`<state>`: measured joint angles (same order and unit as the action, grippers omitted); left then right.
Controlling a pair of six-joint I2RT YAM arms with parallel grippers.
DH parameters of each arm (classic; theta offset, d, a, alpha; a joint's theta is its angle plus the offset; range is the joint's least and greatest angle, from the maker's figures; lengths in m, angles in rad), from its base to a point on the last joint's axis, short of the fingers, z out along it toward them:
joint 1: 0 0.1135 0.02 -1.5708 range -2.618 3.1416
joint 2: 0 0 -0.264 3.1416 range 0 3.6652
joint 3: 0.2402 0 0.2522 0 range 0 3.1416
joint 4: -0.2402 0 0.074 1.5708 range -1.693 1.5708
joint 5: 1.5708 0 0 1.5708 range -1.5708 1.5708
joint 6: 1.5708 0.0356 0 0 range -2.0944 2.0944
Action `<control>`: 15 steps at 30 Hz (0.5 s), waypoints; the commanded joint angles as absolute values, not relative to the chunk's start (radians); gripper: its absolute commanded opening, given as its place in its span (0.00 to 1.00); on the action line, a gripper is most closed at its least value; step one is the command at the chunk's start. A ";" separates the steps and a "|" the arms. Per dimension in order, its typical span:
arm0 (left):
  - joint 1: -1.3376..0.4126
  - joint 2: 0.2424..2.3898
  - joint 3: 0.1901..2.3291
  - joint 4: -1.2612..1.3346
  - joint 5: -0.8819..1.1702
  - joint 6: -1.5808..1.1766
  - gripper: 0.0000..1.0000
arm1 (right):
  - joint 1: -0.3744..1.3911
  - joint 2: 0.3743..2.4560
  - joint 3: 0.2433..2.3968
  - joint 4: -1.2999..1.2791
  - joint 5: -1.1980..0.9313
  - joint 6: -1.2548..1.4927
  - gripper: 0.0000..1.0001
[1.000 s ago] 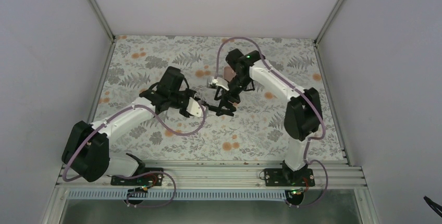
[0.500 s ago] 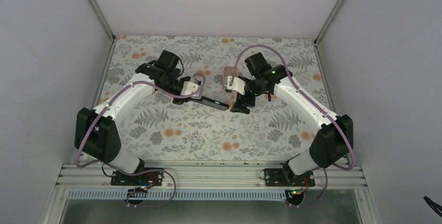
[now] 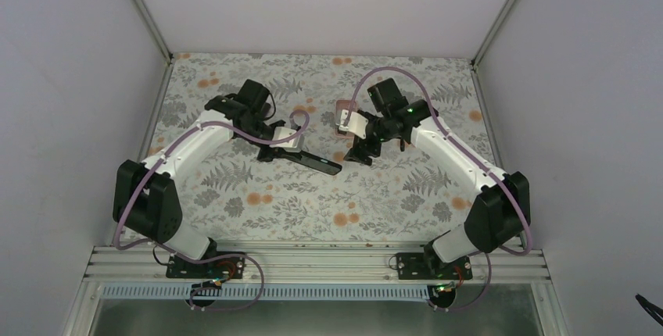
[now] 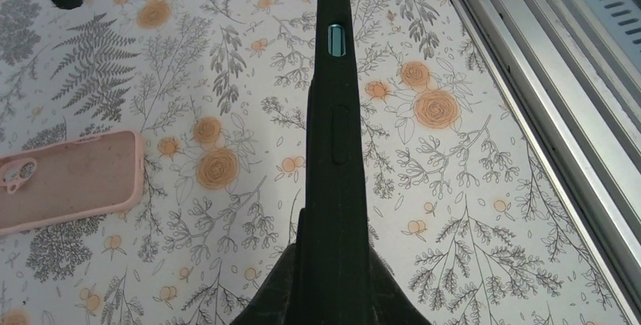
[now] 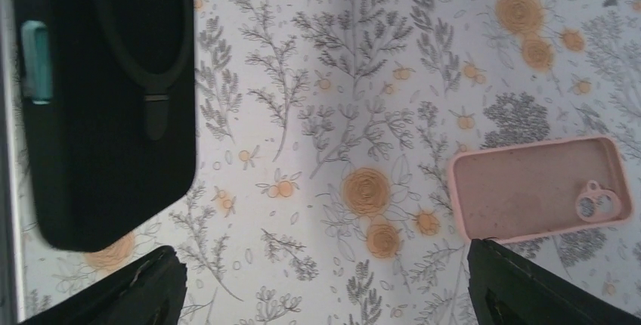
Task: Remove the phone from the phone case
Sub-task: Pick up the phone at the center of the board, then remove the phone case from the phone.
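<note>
Arms drawn apart since a second ago | left arm (image 3: pixel 195 142): jaws clamped on phone in black case (image 4: pixel 333 136), held on edge over table (image 3: pixel 375 203) | right arm (image 3: pixel 457 152): jaws apart, empty | pink phone case (image 5: pixel 540 189): empty, flat on table, just beyond right jaws, long axis parallel to their gap, nearer right arm.

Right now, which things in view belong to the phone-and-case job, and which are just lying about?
Job:
- phone in black case, teal showing through side cutout, clamped edgewise in the left gripper
- right gripper, jaws open, nothing between them

Just lying about:
- pink phone case, empty, lying flat
- floral table cover
- metal rail
</note>
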<state>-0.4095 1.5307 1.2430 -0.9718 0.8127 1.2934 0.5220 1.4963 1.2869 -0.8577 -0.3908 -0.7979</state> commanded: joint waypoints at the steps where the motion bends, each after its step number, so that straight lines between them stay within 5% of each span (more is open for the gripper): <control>1: -0.403 1.511 1.231 -0.912 0.840 1.275 0.02 | 0.517 1.476 1.315 -0.932 -0.476 -0.848 0.92; 15: -0.400 1.539 1.285 -0.838 0.864 1.213 0.02 | 0.517 1.524 1.349 -0.945 -0.528 -0.848 0.86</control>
<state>-0.3985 1.5345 1.2362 -0.8837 0.7757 1.2369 0.5220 1.5028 1.3125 -0.9600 -0.5064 -0.8452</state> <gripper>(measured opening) 0.122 0.861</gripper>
